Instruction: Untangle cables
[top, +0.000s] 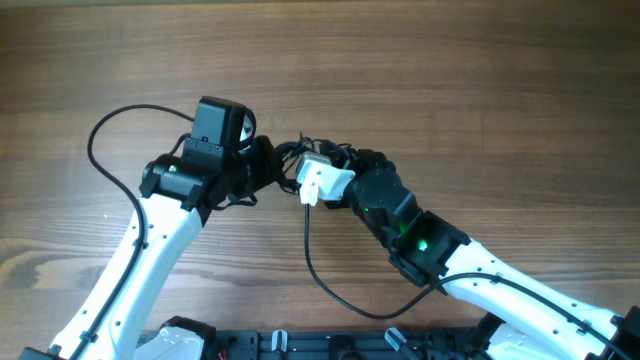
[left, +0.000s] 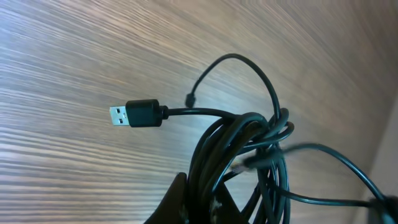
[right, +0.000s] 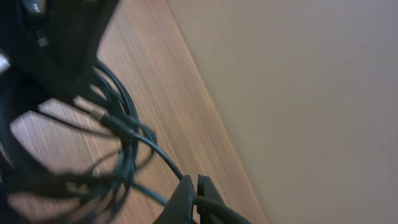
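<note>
Here we are over the wooden table (top: 480, 80), and both arms have met in the middle: the left arm (top: 160, 230) reaching in from the lower left, the right arm (top: 480, 270) from the lower right. Between them sit the cables (top: 292, 152), one dark knot lifted at the centre of the table, right where the two wrists come together.

We see the left gripper (top: 265, 168) clamped tight on a thin part of the bundle; in its wrist view the coils run straight down into the closed jaws. The right gripper (right: 194, 198) is pinched closed too, with a single thin cord passing between its fingertips and leading back towards the tangle.

And the tangle is very much a tangle! Several loops lie wound over one another, and no cord lies apart on the wood. One end does stick out free to the side: a USB plug (left: 135, 115), clear of the coils.

Our call: early days. Both grips are set, but the separating itself is yet to be done.
</note>
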